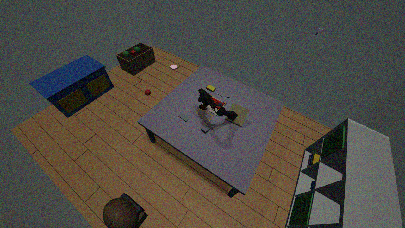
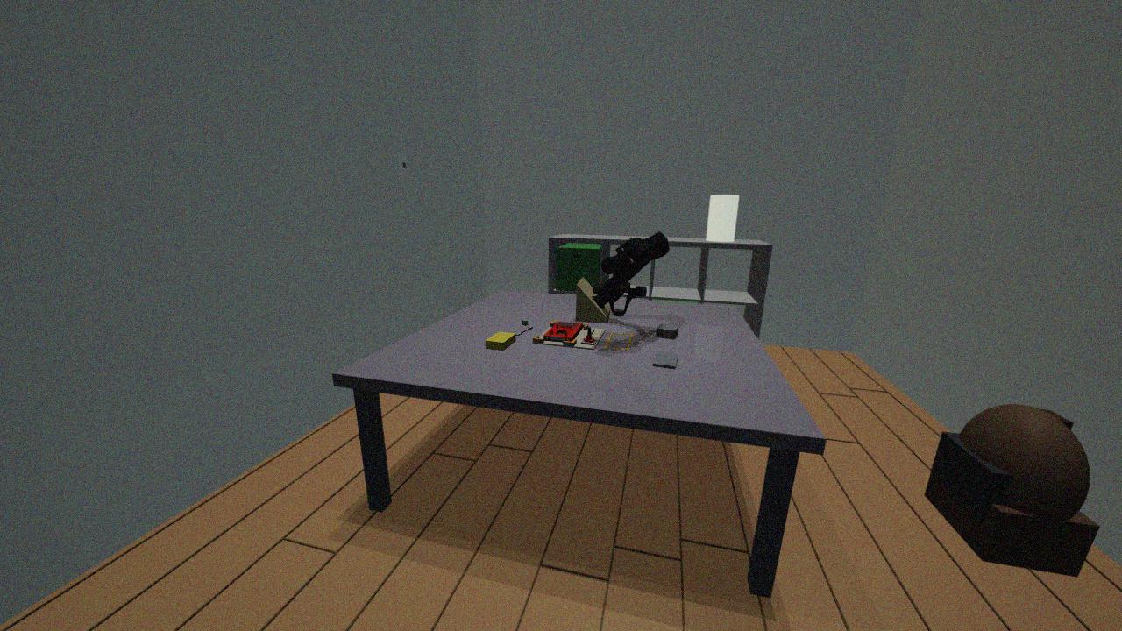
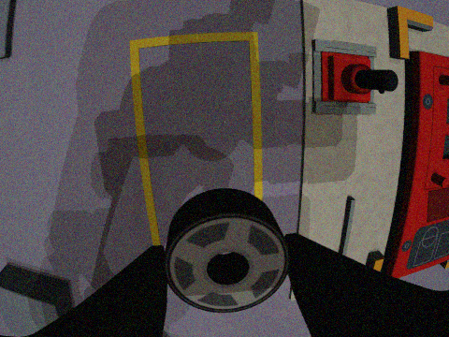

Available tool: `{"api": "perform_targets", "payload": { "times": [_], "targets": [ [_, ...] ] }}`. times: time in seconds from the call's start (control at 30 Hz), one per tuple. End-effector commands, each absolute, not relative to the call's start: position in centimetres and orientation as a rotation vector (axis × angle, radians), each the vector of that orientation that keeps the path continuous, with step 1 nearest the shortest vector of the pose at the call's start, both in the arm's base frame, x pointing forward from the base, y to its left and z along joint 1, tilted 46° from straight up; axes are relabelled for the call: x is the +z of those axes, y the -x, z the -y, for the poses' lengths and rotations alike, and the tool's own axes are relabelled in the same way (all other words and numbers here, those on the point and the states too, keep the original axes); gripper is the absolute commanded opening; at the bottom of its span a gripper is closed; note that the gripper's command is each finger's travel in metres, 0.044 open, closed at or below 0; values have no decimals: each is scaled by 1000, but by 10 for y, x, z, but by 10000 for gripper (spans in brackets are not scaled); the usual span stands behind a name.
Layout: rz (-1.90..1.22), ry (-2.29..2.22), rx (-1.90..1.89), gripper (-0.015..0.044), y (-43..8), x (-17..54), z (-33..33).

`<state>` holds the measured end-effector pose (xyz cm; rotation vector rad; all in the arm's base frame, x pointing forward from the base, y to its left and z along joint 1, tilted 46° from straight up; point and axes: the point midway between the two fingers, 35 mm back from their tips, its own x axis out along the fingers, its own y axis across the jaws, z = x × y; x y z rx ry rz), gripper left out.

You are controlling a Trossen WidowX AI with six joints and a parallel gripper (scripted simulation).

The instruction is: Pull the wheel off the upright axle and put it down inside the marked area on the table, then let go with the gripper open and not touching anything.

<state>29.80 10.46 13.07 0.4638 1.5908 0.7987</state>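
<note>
My gripper (image 3: 224, 252) (image 2: 620, 312) is shut on the wheel, one dark finger on each side of it. The wheel (image 3: 254, 259) has a black tyre and a grey spoked face with a dark centre hole. It is off the axle and held above the table. The marked area, a yellow outline (image 3: 255, 94) (image 1: 203, 117) (image 2: 630, 340) on the table, shows beyond the wheel in the wrist view; the wheel hides its near end. The black axle (image 3: 379, 80) (image 2: 589, 332) stands bare on a red block at the upper right of the wrist view.
The pale board (image 3: 327, 197) right of the outline carries a red panel (image 3: 421, 108) and an orange bracket (image 3: 398, 33). A flat grey plate (image 1: 184, 117), a dark box (image 1: 205, 129), a yellow block (image 1: 210, 88) and a tan board (image 1: 242, 111) are also on the table.
</note>
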Motion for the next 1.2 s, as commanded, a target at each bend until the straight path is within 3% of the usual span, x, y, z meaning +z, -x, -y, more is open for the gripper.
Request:
{"api": "perform_targets", "payload": {
  "times": [0.0,1.07,1.17],
  "targets": [
    [-1590,-473,797,0,-290,136,-107],
    [-1589,-476,800,0,-271,65,-181],
    [-1587,-462,805,79,-272,68,-180]
  ]
}}
